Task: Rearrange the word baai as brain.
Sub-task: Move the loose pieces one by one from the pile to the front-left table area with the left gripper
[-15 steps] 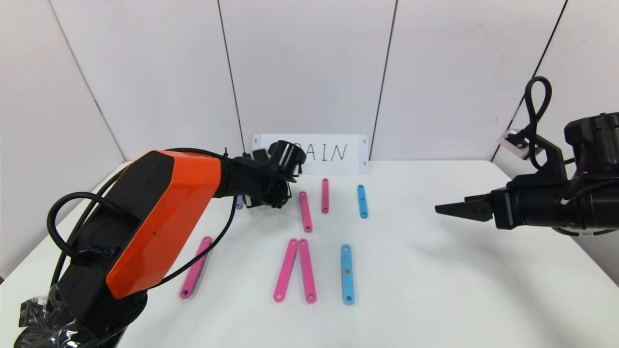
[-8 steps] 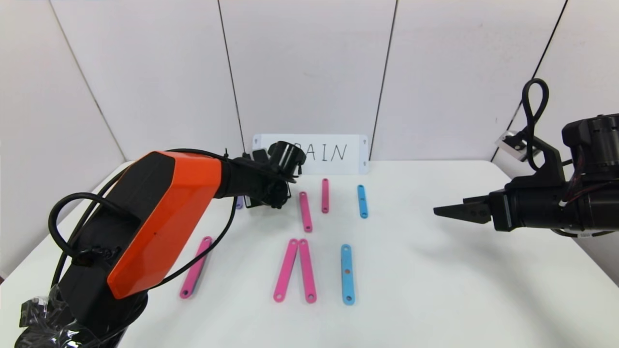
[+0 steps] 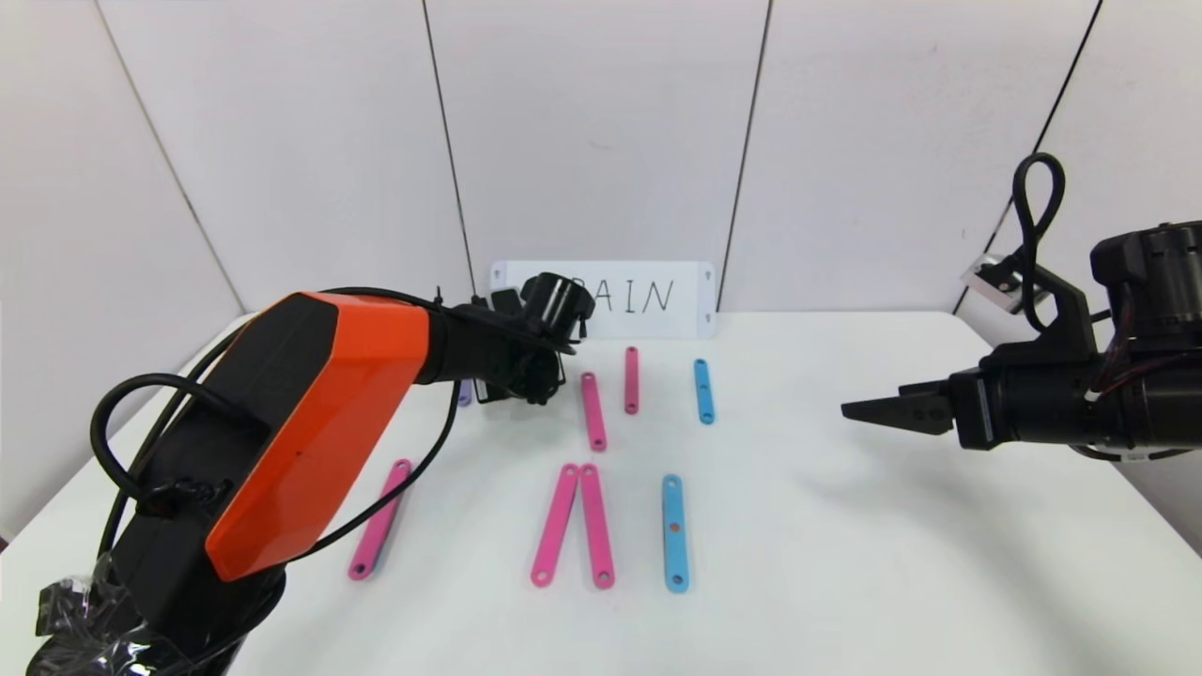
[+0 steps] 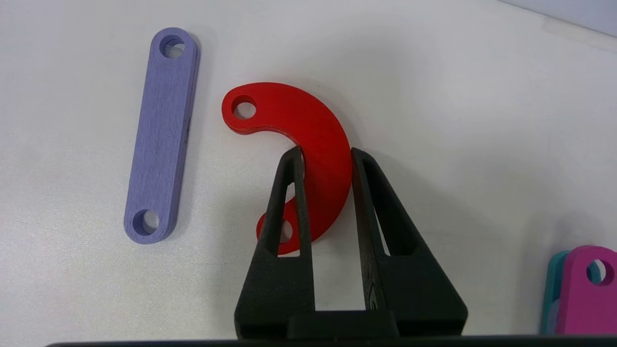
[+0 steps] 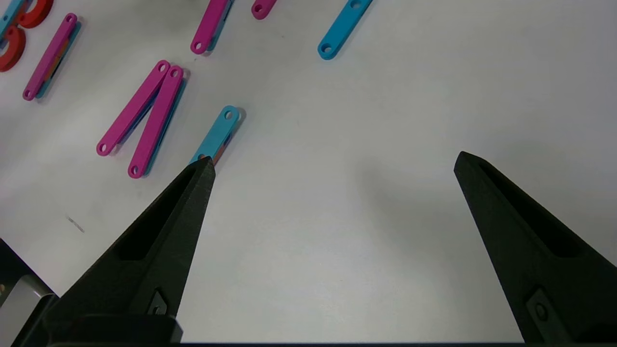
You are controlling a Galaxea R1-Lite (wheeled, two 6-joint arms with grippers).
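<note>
Left claw [image 4: 324, 156] is clamped on the red curve [image 4: 308, 144], gripping it across the middle of its arc, near the far left of the worktop [image 3: 845, 563], close to the card [image 3: 657, 296] at the back edge. Curve looks flat on the worktop, not lifted yet. A purple strip [image 4: 161, 135] lies just beside the curve, apart from it.

Right claw [image 5: 332, 161] hangs wide and empty over the right side, well apart from the pieces; idle.

The word's pieces are spread over the left and middle of the worktop: pink strips [image 3: 592, 411], blue strips [image 3: 674, 532], a pink pair [image 3: 575, 526] touching at the far ends, and a lone pink strip [image 3: 380, 518] nearer the left edge.

Step in hand, by my read: grasp made on a curve, likely for building the R. Next move calls for lifting without slipping, carrying clear of the purple strip, then setting it against a strip.
</note>
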